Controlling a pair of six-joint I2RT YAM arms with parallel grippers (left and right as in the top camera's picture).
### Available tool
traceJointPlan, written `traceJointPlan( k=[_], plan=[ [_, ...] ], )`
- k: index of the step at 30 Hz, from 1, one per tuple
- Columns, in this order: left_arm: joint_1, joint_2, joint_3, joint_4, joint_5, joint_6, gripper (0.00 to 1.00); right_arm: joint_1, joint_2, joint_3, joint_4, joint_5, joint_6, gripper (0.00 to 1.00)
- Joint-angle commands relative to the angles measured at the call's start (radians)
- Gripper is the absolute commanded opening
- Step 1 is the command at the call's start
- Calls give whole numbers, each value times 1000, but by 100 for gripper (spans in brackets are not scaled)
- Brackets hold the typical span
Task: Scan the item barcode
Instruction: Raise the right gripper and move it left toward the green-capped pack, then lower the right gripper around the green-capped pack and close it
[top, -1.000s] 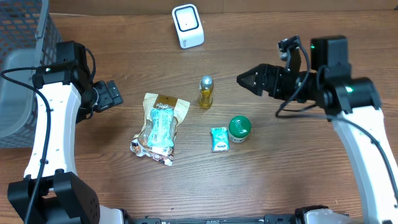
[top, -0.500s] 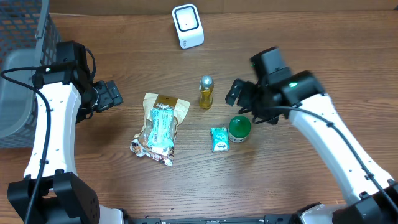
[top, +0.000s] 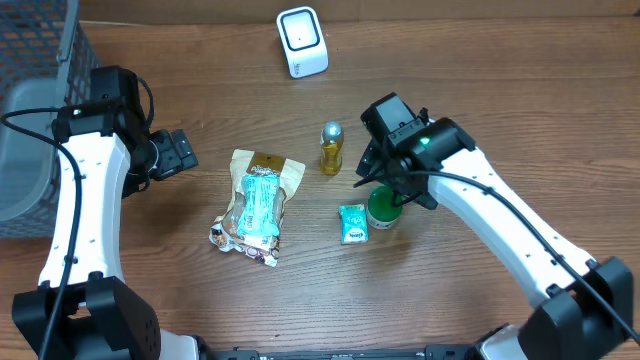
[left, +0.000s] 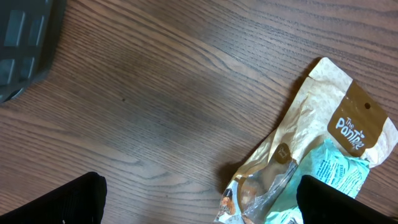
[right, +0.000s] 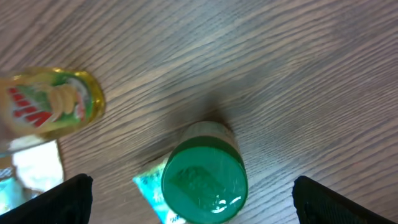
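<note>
On the wood-grain table (top: 500, 90), the jar (right: 204, 182) stands upright beneath the right gripper (top: 385, 185), which is spread wide and holds nothing. Just left of the jar lies a sachet (top: 353, 223); up-left, a bottle (top: 331, 147); farther left, a pouch (top: 256, 205), then the left gripper (top: 180, 152), wide open and empty.

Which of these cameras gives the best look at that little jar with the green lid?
The right wrist view: the green-lidded jar sits large and unobstructed, lid up. Overhead, the right arm covers part of it. The left wrist view misses it, showing the snack bag.
</note>
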Motion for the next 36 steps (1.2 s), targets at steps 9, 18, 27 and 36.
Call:
traceJointPlan(
  k=[9,18,27,36],
  plan=[
    [0,0,5,1,-2,0,100,2,78,-4,1,-26,31,100],
    [0,0,5,1,-2,0,99,2,89,-92,42,-74,34,100],
    [0,0,5,1,-2,0,100,3,93,-132,118,-124,34,97],
    [0,0,5,0,-2,0,100,18,93,-133,100,-139,34,96]
  ],
)
